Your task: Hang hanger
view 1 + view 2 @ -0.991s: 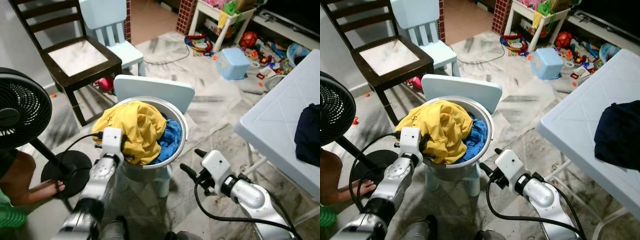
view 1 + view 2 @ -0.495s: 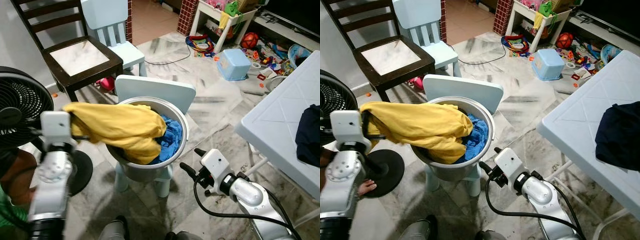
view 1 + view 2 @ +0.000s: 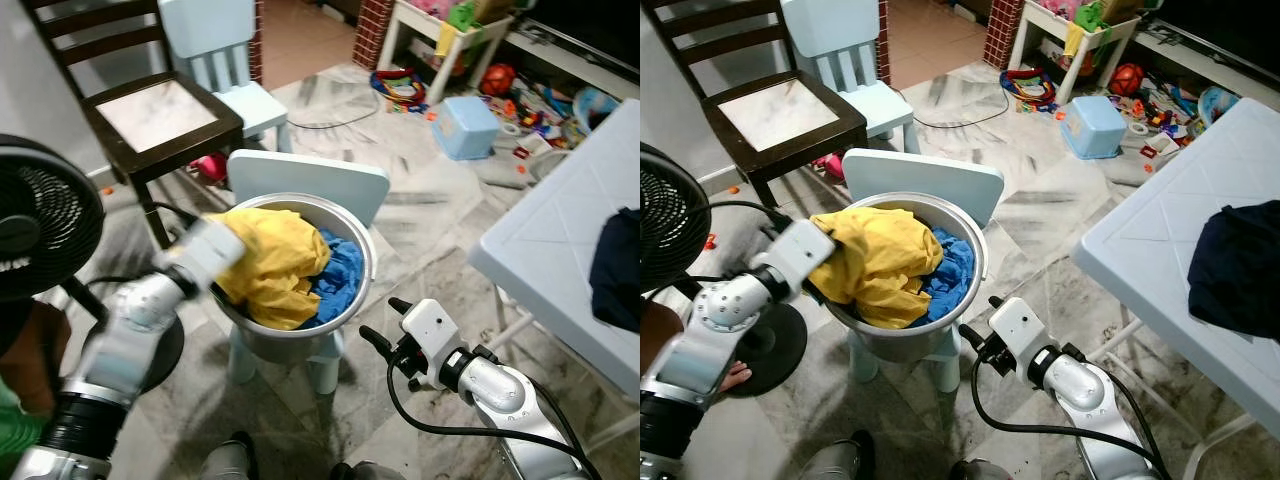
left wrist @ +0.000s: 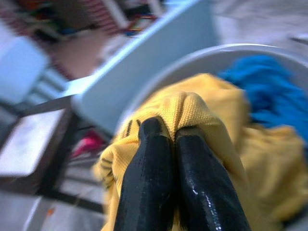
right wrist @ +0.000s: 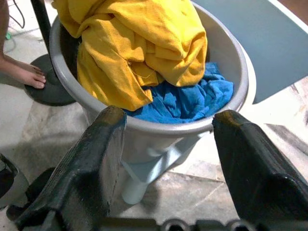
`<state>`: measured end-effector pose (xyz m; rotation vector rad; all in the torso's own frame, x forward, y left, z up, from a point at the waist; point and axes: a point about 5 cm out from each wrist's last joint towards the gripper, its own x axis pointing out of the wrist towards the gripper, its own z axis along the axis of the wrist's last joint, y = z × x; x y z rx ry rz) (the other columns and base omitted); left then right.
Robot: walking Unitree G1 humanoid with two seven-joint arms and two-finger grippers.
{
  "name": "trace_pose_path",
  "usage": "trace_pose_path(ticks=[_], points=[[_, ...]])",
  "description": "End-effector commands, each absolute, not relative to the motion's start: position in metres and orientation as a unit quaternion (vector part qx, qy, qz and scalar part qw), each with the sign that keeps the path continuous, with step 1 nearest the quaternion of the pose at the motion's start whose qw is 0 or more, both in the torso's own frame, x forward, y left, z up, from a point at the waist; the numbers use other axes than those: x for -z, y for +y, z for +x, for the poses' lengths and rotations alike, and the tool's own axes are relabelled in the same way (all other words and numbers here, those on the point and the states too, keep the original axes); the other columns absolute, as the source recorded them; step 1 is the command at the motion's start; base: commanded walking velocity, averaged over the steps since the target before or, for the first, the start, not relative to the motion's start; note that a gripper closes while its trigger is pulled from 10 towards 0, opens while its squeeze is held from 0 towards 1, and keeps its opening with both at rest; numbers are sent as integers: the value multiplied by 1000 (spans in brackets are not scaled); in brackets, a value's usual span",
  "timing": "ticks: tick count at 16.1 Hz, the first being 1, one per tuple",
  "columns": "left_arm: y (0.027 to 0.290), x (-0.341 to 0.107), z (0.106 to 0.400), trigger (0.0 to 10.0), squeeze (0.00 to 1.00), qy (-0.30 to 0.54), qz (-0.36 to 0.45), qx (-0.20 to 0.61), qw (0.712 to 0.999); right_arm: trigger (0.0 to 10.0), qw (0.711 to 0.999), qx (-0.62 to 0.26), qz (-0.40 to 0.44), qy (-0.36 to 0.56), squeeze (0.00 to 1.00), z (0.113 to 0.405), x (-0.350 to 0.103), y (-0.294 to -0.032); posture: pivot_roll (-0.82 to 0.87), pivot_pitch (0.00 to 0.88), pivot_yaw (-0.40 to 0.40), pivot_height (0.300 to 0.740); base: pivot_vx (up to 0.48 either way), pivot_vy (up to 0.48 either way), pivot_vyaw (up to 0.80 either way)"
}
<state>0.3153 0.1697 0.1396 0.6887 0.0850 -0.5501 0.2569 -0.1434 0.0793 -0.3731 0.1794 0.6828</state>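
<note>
A yellow garment [image 3: 270, 262] lies bunched on top of a blue cloth [image 3: 340, 272] in a grey basin [image 3: 366, 250]. The basin stands on a small light-blue chair [image 3: 310, 178]. My left gripper [image 3: 222, 258] is at the basin's left rim, shut on a fold of the yellow garment [image 4: 192, 103], with the cloth wrapped over its fingertips [image 4: 149, 130]. My right gripper [image 3: 383, 320] hovers low at the basin's front right, open and holding nothing; its wrist view looks at the basin [image 5: 226, 62] between its two spread fingers [image 5: 86, 168]. I see no hanger.
A black standing fan [image 3: 40, 230] is at the left, with a person's bare foot [image 3: 732, 377] by its base. Behind stand a dark wooden chair [image 3: 150, 110] and another small blue chair [image 3: 225, 50]. A white table [image 3: 560, 240] with a dark garment [image 3: 618, 265] fills the right. Toys litter the far floor.
Half a second ago my left gripper held the yellow garment stretched out to the left of the basin; now it is back at the rim with the garment bunched. The right arm stays put.
</note>
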Motion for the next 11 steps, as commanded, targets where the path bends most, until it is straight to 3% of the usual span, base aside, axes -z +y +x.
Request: trace_pose_path(ticks=[1, 3, 5, 7, 8, 10, 11], points=[[153, -126, 307, 0, 0, 75, 357, 348, 863, 10000, 923, -327, -184, 86, 0, 255, -80, -147, -21, 147, -100, 740, 0, 0, 0], [134, -100, 286, 0, 0, 123, 369, 458, 799, 10000, 923, -328, -185, 85, 0, 256, -81, -147, -22, 147, -101, 740, 0, 0, 0], [126, -91, 275, 0, 0, 138, 361, 497, 777, 10000, 923, -326, -186, 84, 0, 257, -82, -147, -29, 148, -105, 740, 0, 0, 0], [128, -90, 280, 0, 0, 131, 357, 470, 796, 10000, 923, -325, -186, 84, 0, 257, -82, -148, -26, 149, -106, 740, 0, 0, 0], [133, -97, 293, 0, 0, 114, 337, 421, 834, 10000, 923, -325, -186, 85, 0, 257, -81, -146, -26, 149, -106, 740, 0, 0, 0], [142, -101, 305, 0, 0, 106, 338, 372, 858, 10000, 923, -328, -185, 84, 0, 256, -80, -143, -23, 149, -108, 740, 0, 0, 0], [149, -103, 313, 0, 0, 107, 297, 323, 892, 10000, 922, -329, -184, 84, 0, 256, -80, -142, -24, 148, -107, 740, 0, 0, 0]])
